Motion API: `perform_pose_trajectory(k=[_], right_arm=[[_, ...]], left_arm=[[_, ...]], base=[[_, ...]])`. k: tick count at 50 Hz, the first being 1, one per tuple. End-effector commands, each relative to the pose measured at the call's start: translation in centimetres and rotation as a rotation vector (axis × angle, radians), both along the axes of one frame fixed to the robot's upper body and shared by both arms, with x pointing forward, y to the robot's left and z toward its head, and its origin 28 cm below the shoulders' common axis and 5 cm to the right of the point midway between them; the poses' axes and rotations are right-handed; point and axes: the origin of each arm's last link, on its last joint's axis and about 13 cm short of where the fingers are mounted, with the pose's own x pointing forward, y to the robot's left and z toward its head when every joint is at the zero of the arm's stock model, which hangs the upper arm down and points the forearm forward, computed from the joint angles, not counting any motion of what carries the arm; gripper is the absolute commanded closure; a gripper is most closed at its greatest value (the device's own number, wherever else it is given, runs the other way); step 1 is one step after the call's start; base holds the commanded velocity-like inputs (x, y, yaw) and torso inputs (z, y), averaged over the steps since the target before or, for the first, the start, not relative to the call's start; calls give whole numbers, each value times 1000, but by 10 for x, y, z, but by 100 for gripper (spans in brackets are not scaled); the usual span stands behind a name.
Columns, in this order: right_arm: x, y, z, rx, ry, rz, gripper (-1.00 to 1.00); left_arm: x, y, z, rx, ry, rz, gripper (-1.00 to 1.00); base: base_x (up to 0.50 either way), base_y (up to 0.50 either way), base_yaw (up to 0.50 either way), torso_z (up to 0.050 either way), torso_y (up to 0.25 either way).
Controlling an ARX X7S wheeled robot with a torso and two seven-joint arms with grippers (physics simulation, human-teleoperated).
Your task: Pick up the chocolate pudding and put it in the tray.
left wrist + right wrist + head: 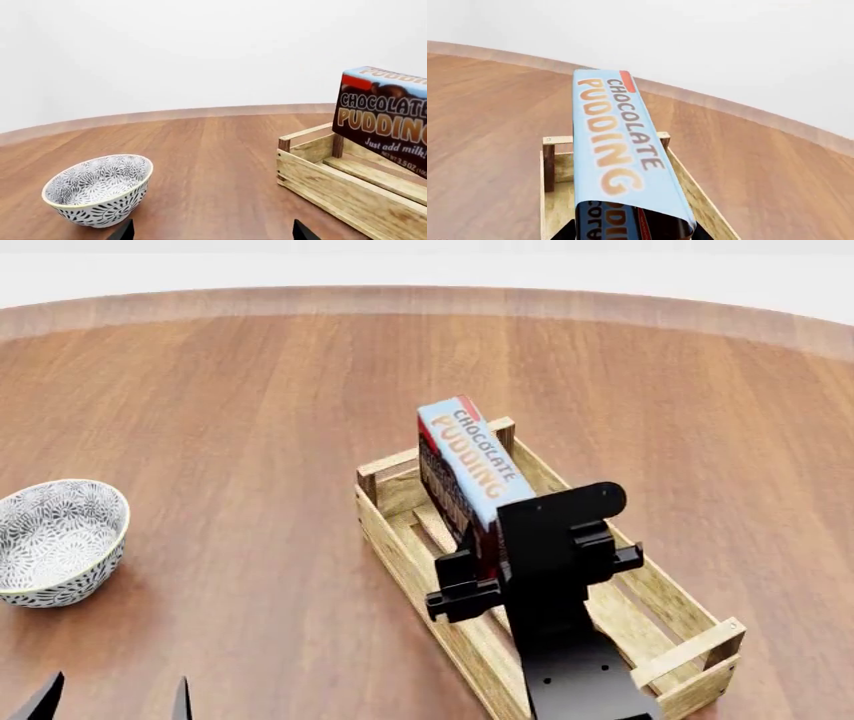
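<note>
The chocolate pudding (467, 465) is a carton with a light-blue top and orange lettering. It stands on edge, tilted, over the far half of the tray (400, 545), a light-wood slatted crate. My right gripper (483, 568) is shut on the carton's near end. In the right wrist view the carton (617, 145) fills the middle, with the gripper (632, 233) clamped at its base and the tray's rim (690, 185) below. I cannot tell whether the carton touches the slats. My left gripper (110, 702) is open and empty at the near left; it also shows in the left wrist view (213, 233).
A grey-white patterned bowl (54, 540) sits on the brown wooden table (240, 390) at the left, near my left gripper. The left wrist view shows the bowl (100, 187), the tray's end (333, 185) and the pudding (383, 125).
</note>
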Motion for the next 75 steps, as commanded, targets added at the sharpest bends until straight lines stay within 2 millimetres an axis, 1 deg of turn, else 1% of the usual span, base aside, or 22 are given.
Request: perform_pose_trajectory(k=[1,18,35,36,66,71,75], right_arm=[[0,-5,-3,-41,7,-26,100],[-4,-10,-10,-53,41,-53,100],[-4,-9,-11,-52,50,-52,100],[-4,-9,-11,-53,50,-50,-100],[-4,-10,-10,-53,43,-63,-100],[-1,-11,-5,-11,-3,-71,-100],[2,-9,5,50,-99,-84,-100]], left_arm=[[1,0,-1,-1,2,1,-100],[0,0,0,3,3,2,-100],[1,1,-3,4,9,3,-100],[2,1,-2,4,9,3,-100],[1,0,-1,1,2,5,-100],[2,0,4,11,-6,3,-100],[4,0,18,25,-32,-1,-100]], base=[[0,0,0,0,0],[0,0,0,0,0],[0,0,0,0,1],[0,0,0,0,0],[0,0,0,0,0],[0,0,0,0,0],[0,0,0,0,0]])
